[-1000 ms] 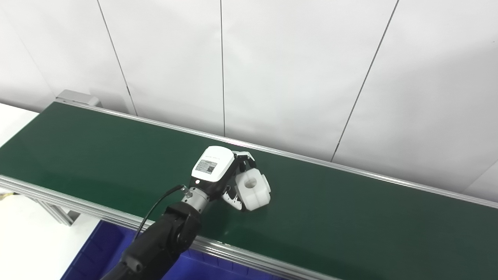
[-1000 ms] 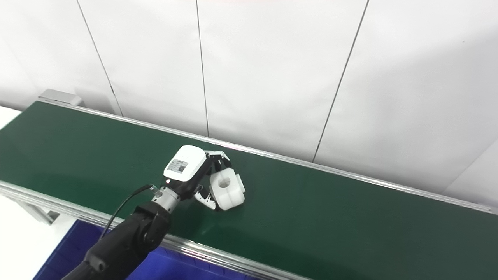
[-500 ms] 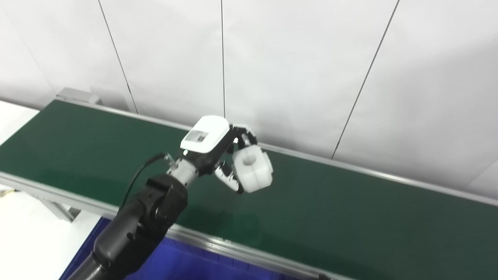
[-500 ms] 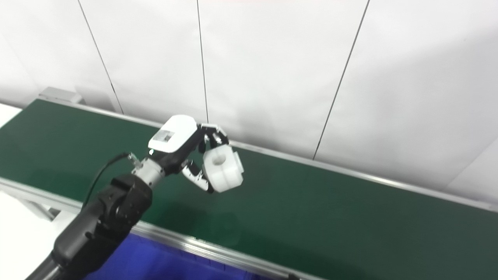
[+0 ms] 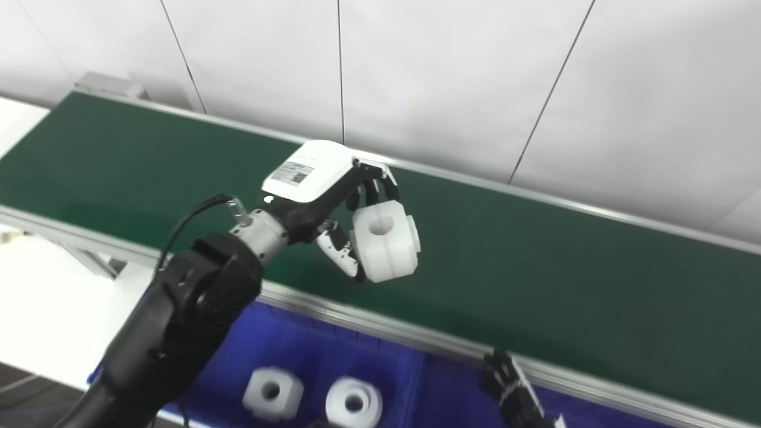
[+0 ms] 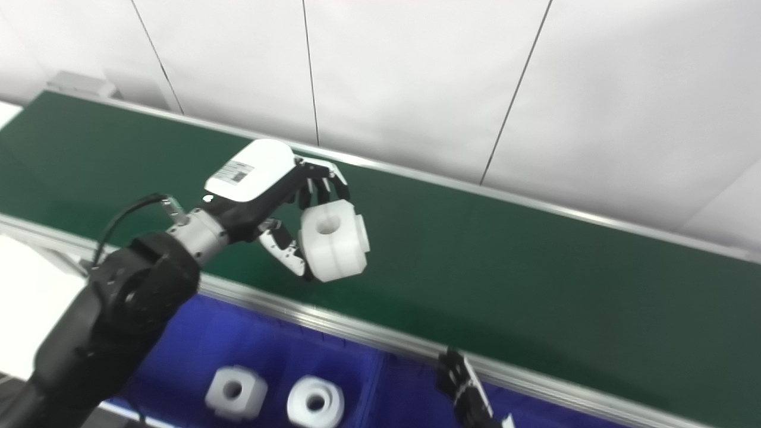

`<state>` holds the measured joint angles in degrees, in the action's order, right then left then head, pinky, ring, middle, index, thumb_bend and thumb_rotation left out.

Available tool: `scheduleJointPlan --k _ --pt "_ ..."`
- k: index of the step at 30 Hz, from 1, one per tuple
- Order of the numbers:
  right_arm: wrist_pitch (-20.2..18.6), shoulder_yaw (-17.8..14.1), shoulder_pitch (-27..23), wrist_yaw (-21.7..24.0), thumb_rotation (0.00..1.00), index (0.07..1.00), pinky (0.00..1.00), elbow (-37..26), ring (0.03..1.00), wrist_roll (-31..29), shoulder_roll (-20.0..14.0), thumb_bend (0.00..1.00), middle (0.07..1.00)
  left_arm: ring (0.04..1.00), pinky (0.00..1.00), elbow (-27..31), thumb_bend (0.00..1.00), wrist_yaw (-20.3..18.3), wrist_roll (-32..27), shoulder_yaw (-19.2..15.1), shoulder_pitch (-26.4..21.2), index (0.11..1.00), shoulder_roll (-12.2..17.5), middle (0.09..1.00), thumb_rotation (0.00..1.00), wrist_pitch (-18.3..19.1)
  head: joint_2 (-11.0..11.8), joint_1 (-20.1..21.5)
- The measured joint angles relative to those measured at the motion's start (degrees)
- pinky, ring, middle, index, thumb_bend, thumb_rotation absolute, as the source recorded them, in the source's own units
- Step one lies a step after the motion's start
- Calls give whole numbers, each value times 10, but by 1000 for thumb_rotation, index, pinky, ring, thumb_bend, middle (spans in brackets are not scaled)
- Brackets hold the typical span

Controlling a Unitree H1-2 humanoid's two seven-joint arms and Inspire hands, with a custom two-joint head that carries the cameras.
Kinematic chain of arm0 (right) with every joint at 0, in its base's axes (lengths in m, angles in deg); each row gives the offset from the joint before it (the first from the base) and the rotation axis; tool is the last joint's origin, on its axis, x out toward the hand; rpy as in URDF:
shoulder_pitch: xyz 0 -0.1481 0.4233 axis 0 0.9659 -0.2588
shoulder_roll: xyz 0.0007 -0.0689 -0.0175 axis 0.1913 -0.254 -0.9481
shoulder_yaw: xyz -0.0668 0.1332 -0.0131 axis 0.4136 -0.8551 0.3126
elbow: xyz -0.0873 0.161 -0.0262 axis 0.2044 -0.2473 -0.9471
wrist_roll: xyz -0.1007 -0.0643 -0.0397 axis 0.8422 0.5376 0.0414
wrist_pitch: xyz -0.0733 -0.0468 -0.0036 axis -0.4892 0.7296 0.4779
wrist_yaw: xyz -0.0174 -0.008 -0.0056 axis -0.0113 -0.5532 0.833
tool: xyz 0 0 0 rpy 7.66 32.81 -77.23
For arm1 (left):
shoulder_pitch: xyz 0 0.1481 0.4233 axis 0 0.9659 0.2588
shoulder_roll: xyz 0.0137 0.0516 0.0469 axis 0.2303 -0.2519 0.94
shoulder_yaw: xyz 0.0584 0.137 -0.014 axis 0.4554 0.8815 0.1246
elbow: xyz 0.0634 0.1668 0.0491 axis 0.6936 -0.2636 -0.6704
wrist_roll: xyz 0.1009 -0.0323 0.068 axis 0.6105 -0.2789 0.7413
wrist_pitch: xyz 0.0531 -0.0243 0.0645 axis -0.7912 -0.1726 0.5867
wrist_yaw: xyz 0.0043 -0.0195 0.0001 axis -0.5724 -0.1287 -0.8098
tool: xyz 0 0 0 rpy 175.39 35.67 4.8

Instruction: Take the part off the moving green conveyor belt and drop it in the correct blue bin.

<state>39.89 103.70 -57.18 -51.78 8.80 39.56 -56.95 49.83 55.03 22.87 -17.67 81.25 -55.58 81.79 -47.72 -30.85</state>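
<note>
My left hand (image 5: 333, 196) is shut on a white blocky part (image 5: 385, 240) with a centre hole, held in the air above the near side of the green conveyor belt (image 5: 535, 261). It also shows in the right eye view (image 6: 333, 240). A blue bin (image 5: 297, 356) lies below the belt's near rail and holds two white parts (image 5: 272, 392) (image 5: 354, 404). Only the fingertips of my right hand (image 5: 511, 389) show at the bottom edge, near the rail, fingers apart and empty.
The belt's aluminium near rail (image 5: 416, 336) runs between the belt and the bin. A white panelled wall (image 5: 452, 77) stands behind the belt. A second bin compartment (image 5: 452, 392) lies right of the first.
My left hand lifted the white part off the belt and drew it toward the near rail. The camera tilted down, bringing the blue bin and my right fingertips into view.
</note>
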Motion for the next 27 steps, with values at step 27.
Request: scheduleJointPlan --k 27 --pt "-1 -10 -3 8 926 936 806 -34 851 -61 -63 984 887 350 265 101 494 58 93 -153 355 544 -120 468 0 -130 -14 -144"
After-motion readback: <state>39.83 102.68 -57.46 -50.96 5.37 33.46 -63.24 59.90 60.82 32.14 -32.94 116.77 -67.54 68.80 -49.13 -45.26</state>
